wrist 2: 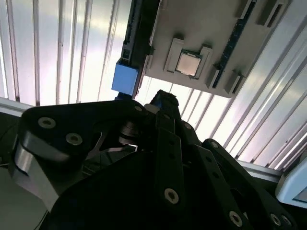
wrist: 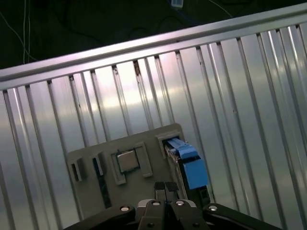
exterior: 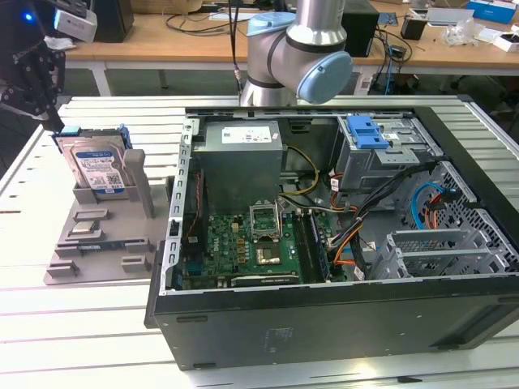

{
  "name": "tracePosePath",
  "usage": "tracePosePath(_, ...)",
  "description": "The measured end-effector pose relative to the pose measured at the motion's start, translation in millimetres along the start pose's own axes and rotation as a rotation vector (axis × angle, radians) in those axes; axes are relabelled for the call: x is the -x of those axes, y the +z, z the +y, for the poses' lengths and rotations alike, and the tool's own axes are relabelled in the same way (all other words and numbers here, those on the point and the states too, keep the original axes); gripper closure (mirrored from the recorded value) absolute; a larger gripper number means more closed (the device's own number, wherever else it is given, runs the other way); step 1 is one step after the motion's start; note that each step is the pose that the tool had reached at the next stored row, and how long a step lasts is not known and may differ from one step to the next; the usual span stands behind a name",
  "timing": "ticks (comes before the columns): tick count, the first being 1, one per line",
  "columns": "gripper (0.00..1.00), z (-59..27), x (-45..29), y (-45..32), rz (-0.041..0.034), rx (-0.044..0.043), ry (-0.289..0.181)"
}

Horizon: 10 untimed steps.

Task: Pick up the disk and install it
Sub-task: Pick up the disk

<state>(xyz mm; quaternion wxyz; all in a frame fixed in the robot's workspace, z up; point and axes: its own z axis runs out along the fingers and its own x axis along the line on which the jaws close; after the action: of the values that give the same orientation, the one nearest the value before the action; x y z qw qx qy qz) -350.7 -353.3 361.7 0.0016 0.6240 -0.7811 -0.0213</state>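
Gripper [exterior: 50, 113]: hovers at the disk's upper corner; seemingly apart from it
Fingers [wrist: 159, 189]: pressed together; nothing pinched
Disk [exterior: 96, 166]: just beyond the fingertips; stands on edge in the grey holder [exterior: 97, 243], probably so its blue rails [wrist: 192, 167] present a graspable top
Computer case [exterior: 324, 243]: well apart from the fingers; lies open, giving access for installation
Progress: disk not yet lifted

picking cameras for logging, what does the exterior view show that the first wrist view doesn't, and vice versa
Exterior view: the open computer case, its power supply and motherboard, the arm, and the labelled face of the disk. First wrist view: the gripper shut, and the disk edge-on from above with its blue rail. Both: the disk upright in the grey holder on the slatted table.
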Motion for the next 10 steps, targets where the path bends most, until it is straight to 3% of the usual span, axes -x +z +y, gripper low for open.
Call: tracePosePath(10, 0.89, 0.0, 0.0, 0.0, 0.0046, 0.0031, -0.131)
